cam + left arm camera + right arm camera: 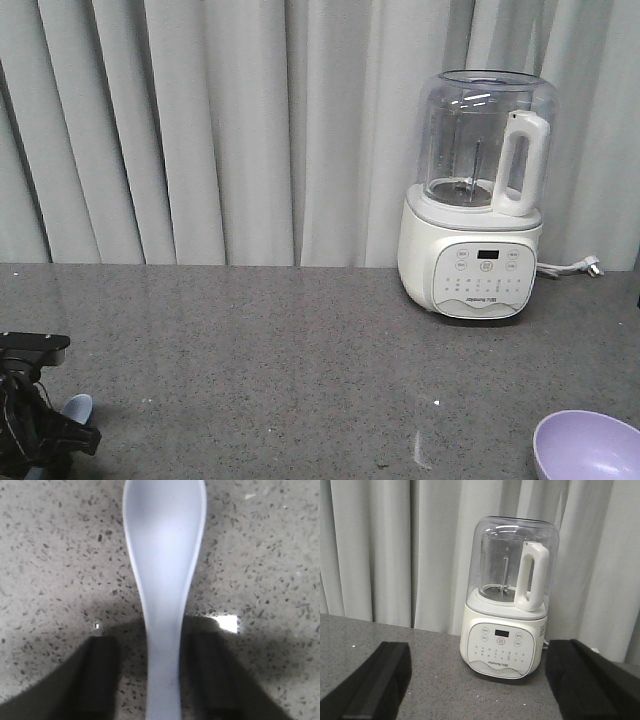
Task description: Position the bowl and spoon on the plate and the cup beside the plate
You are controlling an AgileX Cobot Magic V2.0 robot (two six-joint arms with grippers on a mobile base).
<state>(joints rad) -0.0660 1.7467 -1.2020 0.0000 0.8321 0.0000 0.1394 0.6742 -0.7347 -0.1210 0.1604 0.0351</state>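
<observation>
Front view: grey speckled counter (250, 340), with a pale grey pleated curtain (200, 130) hanging behind it. White blender (478, 200) with a clear jar and white handle stands at the back of the counter, against the curtain. Its cord (570, 267) trails out just right of its base. Lilac bowl (588, 447) sits in front of the blender and a little to its right, well apart from it and cut by the frame edge. It is upright, and its inside is only partly visible. Far left of the blender and nearer the camera, the black left gripper (45, 440) is low over the counter. The pale blue tip of the spoon (78, 407) pokes out beside it. Open counter lies between the blender and that arm.

Left wrist view: spoon (164, 580) lies flat on the speckled counter (60, 555), scoop up and pointing away from the camera. The left gripper (152, 647) straddles the handle. Its dark fingers (102, 670) stand on either side. Counter shows between the left finger and the handle. The right finger is just beside the handle, so the jaws are apart and not clamped.

Right wrist view: blender (509, 600) is just right of centre, with the curtain (370, 545) behind it and the counter (435, 665) under it. The right gripper (477, 655) faces it, jaws spread wide and holding nothing. Its black fingers (375, 685) sit at the lower corners.
</observation>
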